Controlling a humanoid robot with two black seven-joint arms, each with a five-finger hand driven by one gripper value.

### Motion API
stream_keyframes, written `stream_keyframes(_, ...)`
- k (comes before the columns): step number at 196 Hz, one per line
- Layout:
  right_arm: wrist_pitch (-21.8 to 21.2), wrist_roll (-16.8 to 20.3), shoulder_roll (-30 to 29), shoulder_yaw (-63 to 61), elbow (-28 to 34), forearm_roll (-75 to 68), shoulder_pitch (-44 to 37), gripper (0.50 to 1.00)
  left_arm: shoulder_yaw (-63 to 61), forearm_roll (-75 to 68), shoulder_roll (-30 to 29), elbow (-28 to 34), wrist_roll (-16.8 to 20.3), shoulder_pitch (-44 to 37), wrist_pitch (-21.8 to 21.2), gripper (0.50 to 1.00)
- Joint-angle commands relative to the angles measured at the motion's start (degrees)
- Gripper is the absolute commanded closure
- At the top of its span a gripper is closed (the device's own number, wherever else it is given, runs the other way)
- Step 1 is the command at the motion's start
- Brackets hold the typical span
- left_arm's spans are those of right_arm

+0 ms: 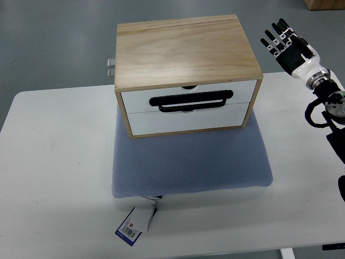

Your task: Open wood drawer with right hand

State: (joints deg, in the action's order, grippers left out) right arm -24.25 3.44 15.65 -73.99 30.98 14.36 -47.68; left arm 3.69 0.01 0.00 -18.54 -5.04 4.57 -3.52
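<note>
Raised at the far right, the right hand [285,44] has its black fingers [276,36] spread apart and holds nothing, well clear of the wood drawer box [183,59]. That box sits on a blue-grey cushion [188,162] in the middle of the white table [54,178]. Both white drawer fronts are closed, and a black handle [191,101] lies across them. A tag [135,224] hangs from the cushion's near edge.

right arm [329,108] cut off at right edge, tag [135,222] print too small to read
</note>
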Motion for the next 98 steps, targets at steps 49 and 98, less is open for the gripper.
stream_keyframes(49,-0.09,6.39,17.65,31.0,20.16,20.09,-20.78,0.558,0.0,-0.27,0.0,-0.09,0.03,0.0,0.35,0.5)
stream_keyframes(98,-1.15,15.97,19.5,60.53,32.73,21.24,-47.85,0.56,0.0,-0.27,0.0,0.0,0.03,0.0,0.35,0.5)
